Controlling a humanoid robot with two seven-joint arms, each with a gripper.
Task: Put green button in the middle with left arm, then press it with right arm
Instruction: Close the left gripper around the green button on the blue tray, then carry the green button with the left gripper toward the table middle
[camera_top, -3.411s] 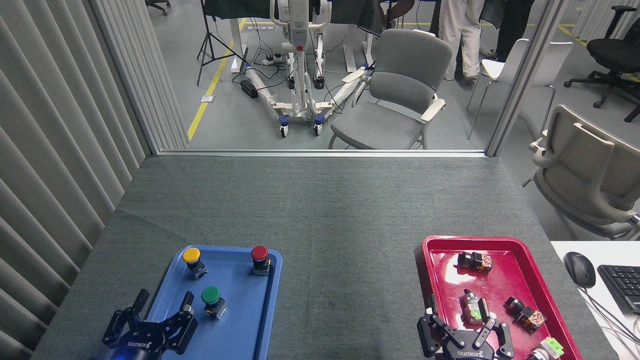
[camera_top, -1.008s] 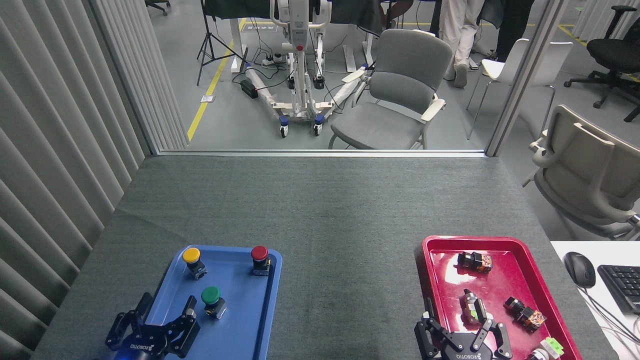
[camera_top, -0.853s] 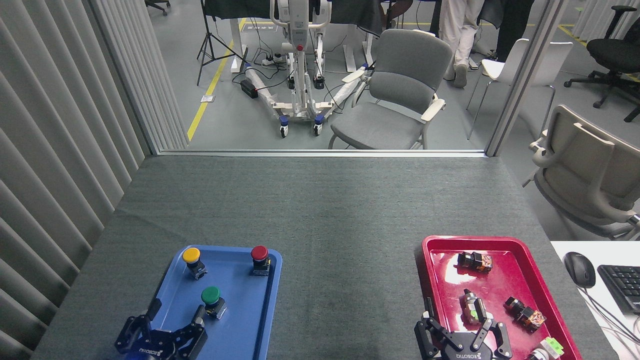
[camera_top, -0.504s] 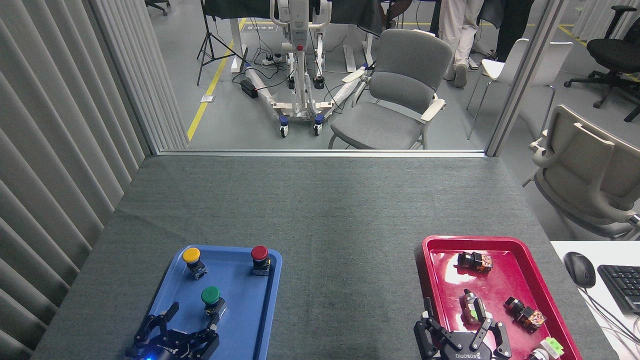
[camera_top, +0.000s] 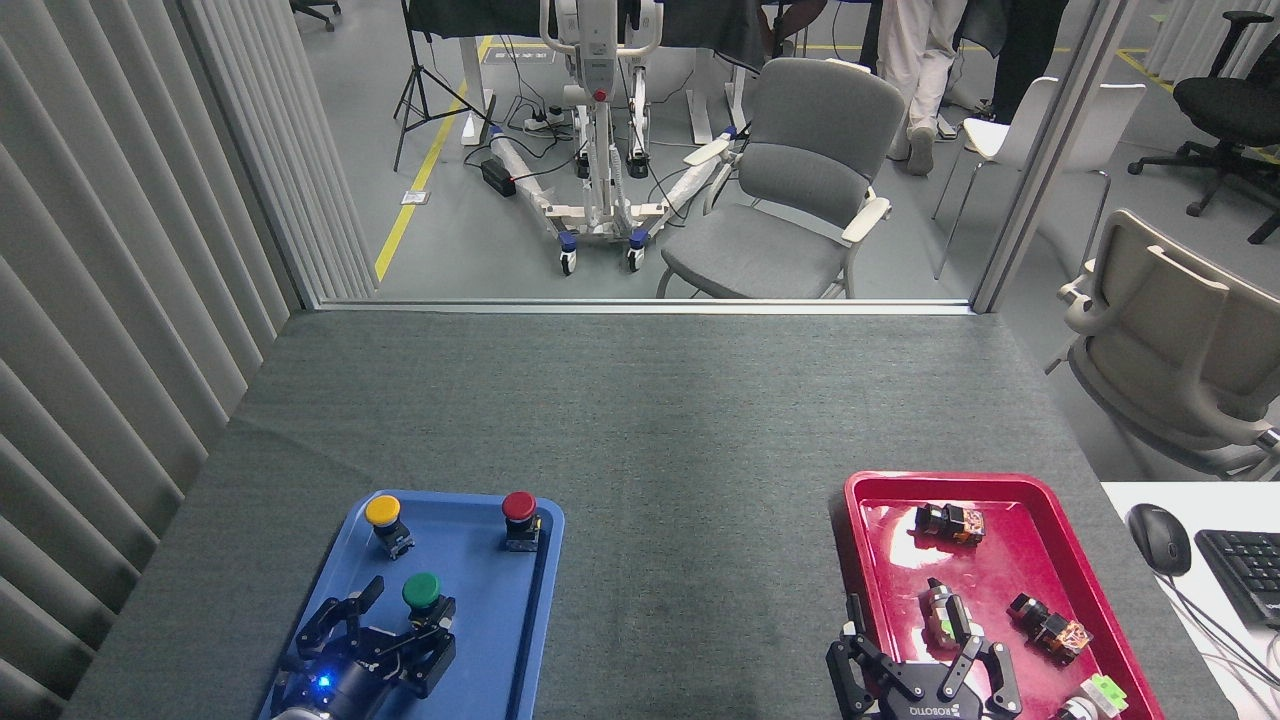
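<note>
Beyond the table lies an open workroom with a grey floor, a yellow floor line, a wheeled white stand (camera_top: 598, 120) trailing cables, a grey chair (camera_top: 790, 185) and, at the top edge, the legs of a person (camera_top: 925, 70). Ribbed grey panels close off the left side.

Nearer, the table (camera_top: 640, 420) is covered in dark grey cloth, and its middle stretch between the two trays is bare. At the right edge a white desk carries a mouse (camera_top: 1159, 538) and part of a keyboard (camera_top: 1245, 570).

Two trays sit at the near edge, well apart. On the left is the blue tray (camera_top: 520, 650), on the right the red tray (camera_top: 1020, 500), which holds several small black and orange parts.

Low over the blue tray's near end is the left gripper (camera_top: 400, 620), with a blue light on its body and its fingers spread apart, one on each side of the green button (camera_top: 423, 596); I cannot tell whether they touch it. At the near left corner of the red tray is the right gripper (camera_top: 908, 640), fingers also apart and holding nothing.

Upright on the blue tray stands the green button, near its centre. Farther back stand a yellow button (camera_top: 384, 518) on the left and a red button (camera_top: 519, 515) on the right.
</note>
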